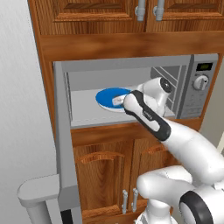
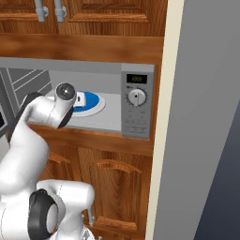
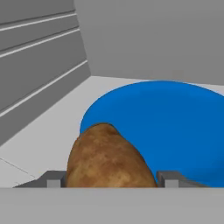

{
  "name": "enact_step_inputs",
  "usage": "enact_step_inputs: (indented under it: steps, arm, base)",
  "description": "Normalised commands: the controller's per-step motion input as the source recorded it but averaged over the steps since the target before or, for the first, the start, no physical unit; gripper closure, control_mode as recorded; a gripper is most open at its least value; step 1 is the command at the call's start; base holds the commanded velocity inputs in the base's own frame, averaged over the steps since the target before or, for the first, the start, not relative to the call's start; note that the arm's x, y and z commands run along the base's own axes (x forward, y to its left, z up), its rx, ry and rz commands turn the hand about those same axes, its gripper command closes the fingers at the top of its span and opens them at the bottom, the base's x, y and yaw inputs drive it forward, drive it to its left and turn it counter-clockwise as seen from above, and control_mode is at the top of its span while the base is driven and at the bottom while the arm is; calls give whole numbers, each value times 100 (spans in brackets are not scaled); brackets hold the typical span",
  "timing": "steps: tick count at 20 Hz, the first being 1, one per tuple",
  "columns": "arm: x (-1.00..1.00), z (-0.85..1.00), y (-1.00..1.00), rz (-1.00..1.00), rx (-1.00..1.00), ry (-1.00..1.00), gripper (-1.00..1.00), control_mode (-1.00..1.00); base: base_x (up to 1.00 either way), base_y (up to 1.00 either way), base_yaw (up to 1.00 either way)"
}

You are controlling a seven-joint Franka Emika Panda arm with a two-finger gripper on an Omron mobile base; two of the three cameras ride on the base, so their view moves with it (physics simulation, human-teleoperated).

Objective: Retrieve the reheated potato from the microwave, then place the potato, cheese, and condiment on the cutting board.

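Fingers (image 3: 52, 179) sat either side of the potato (image 3: 107, 159), jaws fairly wide, and honestly I couldn't tell whether they had actually clamped it or were just bracketing it. Big picture: the microwave (image 1: 199, 87) stood open in the wood cabinetry, the arm reached deep inside, and the gripper (image 3: 109, 180) was over the blue plate (image 3: 175, 127) on the cavity floor. The potato lay at the near edge of that plate. If I were running this, I'd squeeze firmly at its widest part, then lift clear before pulling back out. It looked mottled brown, lumpy and oval.
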Motion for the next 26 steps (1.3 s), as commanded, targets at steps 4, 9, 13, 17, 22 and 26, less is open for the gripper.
enact_step_inputs:
  steps: [4, 9, 13, 17, 22, 26]
  arm:
    - [-80, 24, -10, 1, 0, -4, 100, -100]
    - [-84, 19, -13, 1, 0, -10, 100, -100]
    - [-73, 17, -16, 0, 0, -1, 100, -100]
    - [-67, 16, -17, 0, -6, 0, 100, -100]
    - [-64, 27, -14, 0, -3, 1, 100, -100]
    - [-66, 21, -11, 0, -5, 0, 100, -100]
  base:
    - [0, 0, 0]
    - [0, 0, 0]
    - [0, 0, 0]
    - [0, 0, 0]
    - [0, 0, 0]
    - [0, 0, 0]
